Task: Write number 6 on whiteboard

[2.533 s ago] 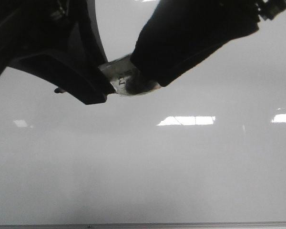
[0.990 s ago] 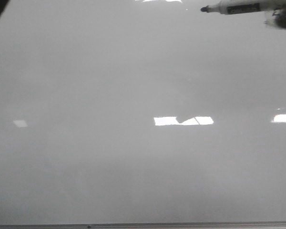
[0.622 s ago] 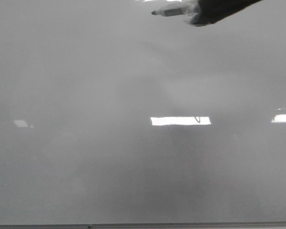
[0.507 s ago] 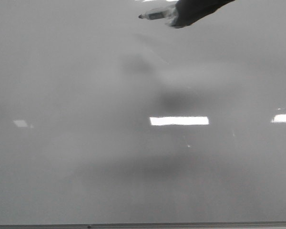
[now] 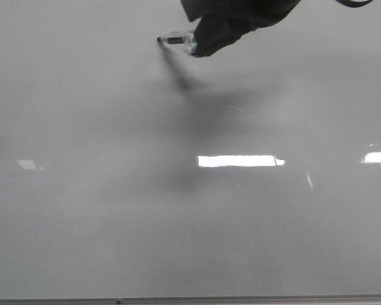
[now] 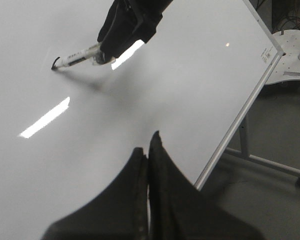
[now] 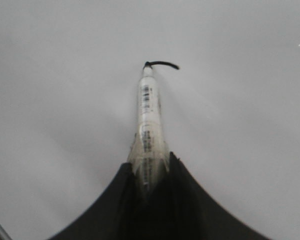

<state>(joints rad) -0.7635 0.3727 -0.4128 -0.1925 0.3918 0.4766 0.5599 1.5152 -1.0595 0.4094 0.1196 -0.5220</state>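
Observation:
The whiteboard fills the front view, glossy grey with bright reflections. My right gripper comes in from the top, shut on a white marker whose black tip touches the board. In the right wrist view the marker sticks out from between the fingers, and a short curved black stroke starts at its tip. No whole number 6 shows. In the left wrist view my left gripper is shut on nothing, held over the whiteboard, away from the marker.
The board's thin grey bottom frame runs along the bottom of the front view. The left wrist view shows the board's metal edge, its stand legs, and a grey floor with a round perforated base.
The two arms that filled the top of the view have parted. My right gripper has carried the marker leftward and down to the board, where a short stroke now starts.

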